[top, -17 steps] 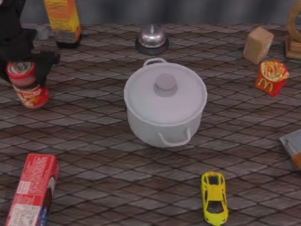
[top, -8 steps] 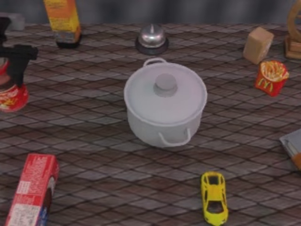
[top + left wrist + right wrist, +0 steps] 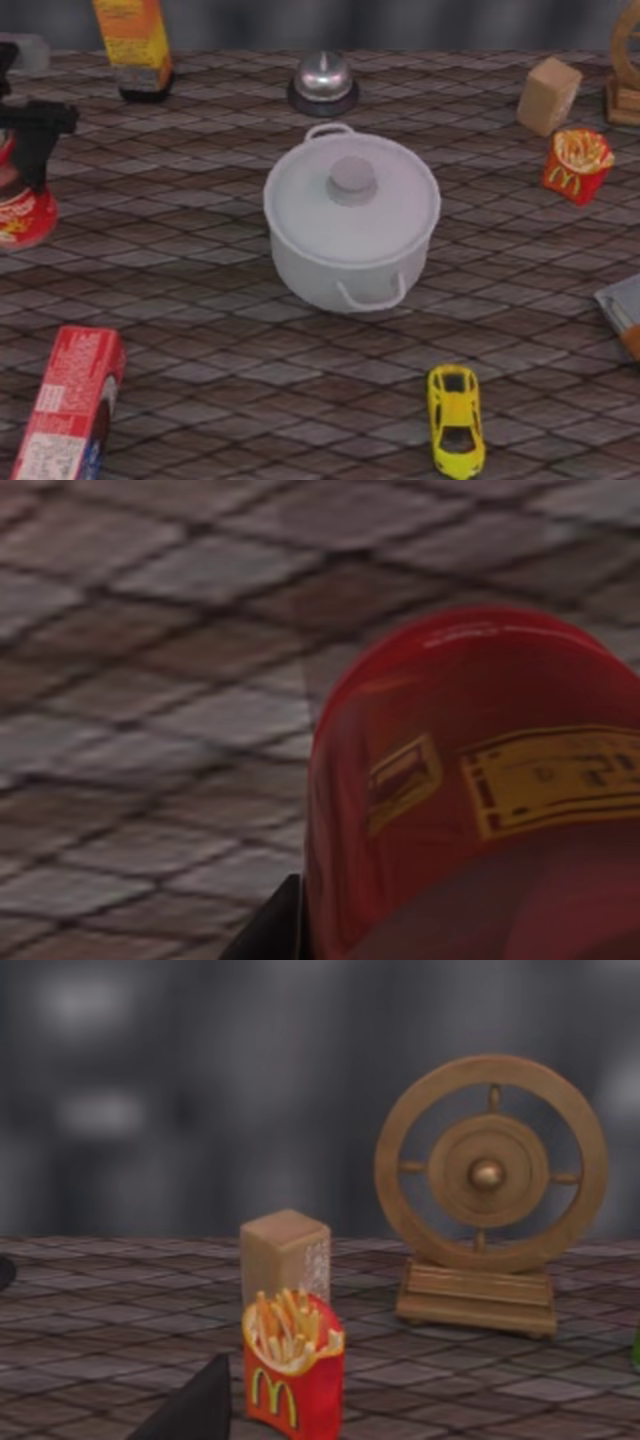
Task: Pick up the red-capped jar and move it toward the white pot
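from above, the left gripper is at the far-left edge of the table, its dark fingers clamped on the upper part of the red-capped jar. the jar leans, its lid hidden under the gripper and its red-and-yellow label showing below it, and part of it is cut off by the left edge of the view. the white pot sits at the table's centre, well apart from the jar and to its right, lid on, one loop handle facing near and one far. just beyond the pot is a silver bell. an orange box stands far left, beyond the jar. a flat red box lies near left. a yellow toy car sits near, right of centre. at far right are a tan block and a red fries carton. the right arm does not show in this view.

from the left wrist, the jar fills much of the picture, its red side and yellow label marks close up, with the brown tiled table behind it. a dark sliver of a finger touches the jar's edge.

from the right wrist, the fries carton stands in front of the tan block, with a wooden wheel ornament beside them. a dark finger tip shows at the edge; i cannot tell whether the right gripper is apart or together.
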Available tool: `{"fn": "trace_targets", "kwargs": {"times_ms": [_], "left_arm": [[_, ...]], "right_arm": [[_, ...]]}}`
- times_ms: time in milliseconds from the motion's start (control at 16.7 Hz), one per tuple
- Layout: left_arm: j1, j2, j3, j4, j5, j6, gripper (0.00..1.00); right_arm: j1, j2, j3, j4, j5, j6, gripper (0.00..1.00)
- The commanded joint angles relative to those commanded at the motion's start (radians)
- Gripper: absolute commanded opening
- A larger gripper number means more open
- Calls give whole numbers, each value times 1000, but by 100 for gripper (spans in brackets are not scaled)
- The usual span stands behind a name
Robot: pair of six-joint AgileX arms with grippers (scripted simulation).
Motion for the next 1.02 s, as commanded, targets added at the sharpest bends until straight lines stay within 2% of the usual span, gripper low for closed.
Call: {"fn": "trace_targets", "kwargs": {"times_ms": [180, 600, 720, 1020], "left_arm": [[-62, 51, 35, 12, -4, -91, 0], [-268, 203, 139, 64, -14, -389, 0], [-292, 220, 149, 71, -15, -421, 0], [-288, 217, 142, 73, -15, -420, 0]], "right_arm": [[0, 0, 0, 0, 0, 0, 100], [0, 0, 0, 0, 0, 0, 100], [0, 0, 0, 0, 0, 0, 100], [0, 0, 0, 0, 0, 0, 100]]}}
